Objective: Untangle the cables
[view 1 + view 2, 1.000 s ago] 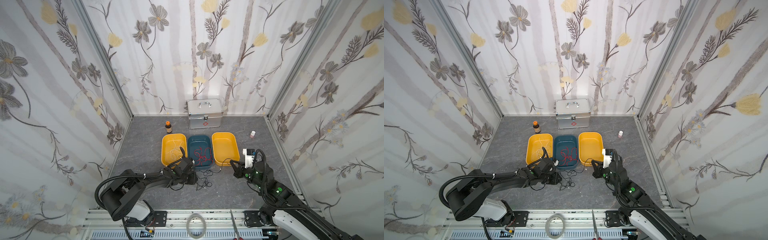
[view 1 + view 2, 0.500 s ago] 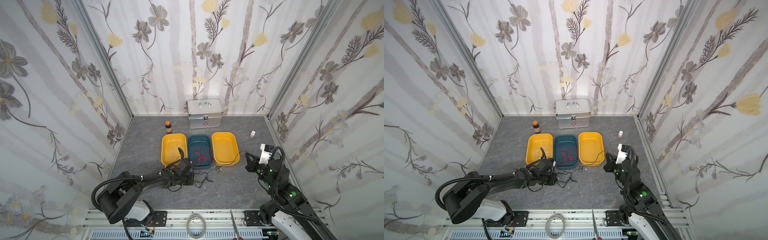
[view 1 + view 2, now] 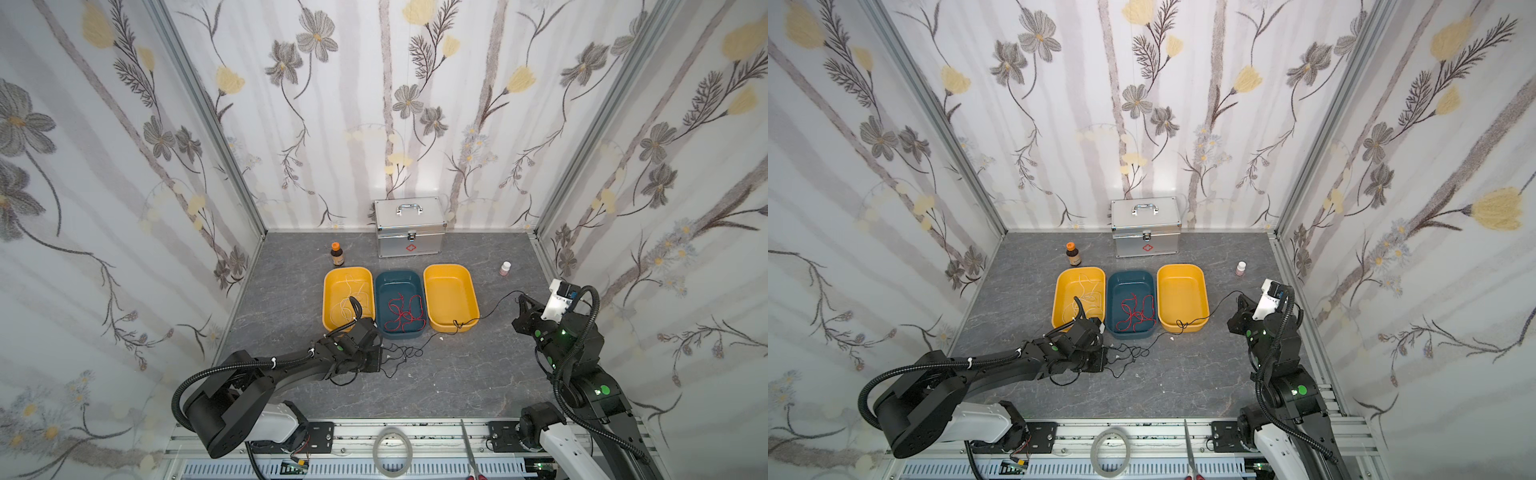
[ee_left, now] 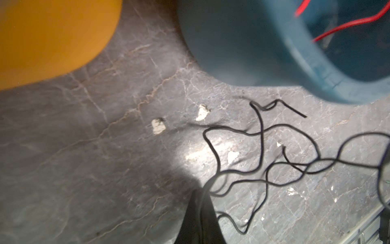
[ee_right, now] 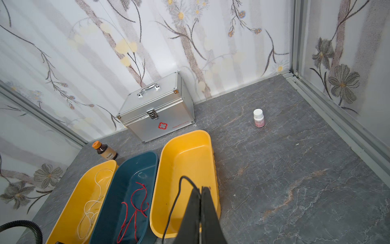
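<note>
A thin black cable (image 3: 397,358) lies in loose loops on the grey floor before the blue tray (image 3: 399,335). From there it runs over the front rim of the right yellow tray (image 3: 451,328) to my right gripper (image 3: 521,301). That gripper is shut on the black cable (image 5: 168,213) and held above the floor to the right of the trays. My left gripper (image 3: 380,359) is low at the loops, shut on a strand of the black cable (image 4: 260,126). A red cable (image 3: 405,316) lies in the blue tray. A white cable (image 3: 348,305) lies in the left yellow tray (image 3: 328,299).
A silver case (image 3: 409,226) stands at the back wall, a brown bottle (image 3: 337,254) behind the left yellow tray, and a small white bottle (image 3: 505,268) at the back right. A tape ring (image 3: 392,451) and scissors (image 3: 469,449) lie on the front rail. White flecks (image 4: 158,126) dot the floor.
My right gripper has moved right and away from the trays with the black cable, drawing it out. My left gripper has closed on the cable by the loops.
</note>
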